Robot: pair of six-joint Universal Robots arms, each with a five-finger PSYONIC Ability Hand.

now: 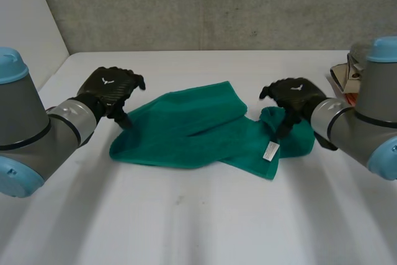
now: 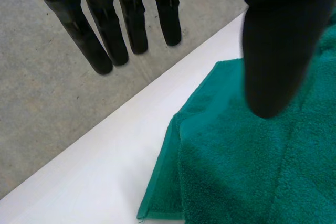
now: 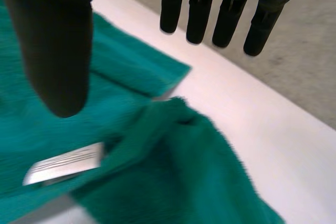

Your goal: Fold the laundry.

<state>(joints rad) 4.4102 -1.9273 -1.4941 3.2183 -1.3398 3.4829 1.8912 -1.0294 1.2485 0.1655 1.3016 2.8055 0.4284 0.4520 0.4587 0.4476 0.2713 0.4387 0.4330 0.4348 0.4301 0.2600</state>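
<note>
A green towel [image 1: 198,130] lies rumpled and partly folded across the middle of the white table [image 1: 186,221], a white label [image 1: 271,151] showing near its right end. My left hand [image 1: 111,91] hovers over the towel's left edge, fingers straight and apart from the thumb, holding nothing. In the left wrist view the towel [image 2: 247,166] lies under the thumb [image 2: 278,51], with a corner near the table's bare surface. My right hand [image 1: 291,96] hovers above the towel's bunched right end, open too. The right wrist view has the label [image 3: 63,163] and a raised fold [image 3: 173,166] below the palm.
A grey wall runs behind the table's far edge [image 1: 205,50]. Some beige and orange items [image 1: 347,82] sit at the far right behind my right arm. Bare table surface stretches in front of the towel.
</note>
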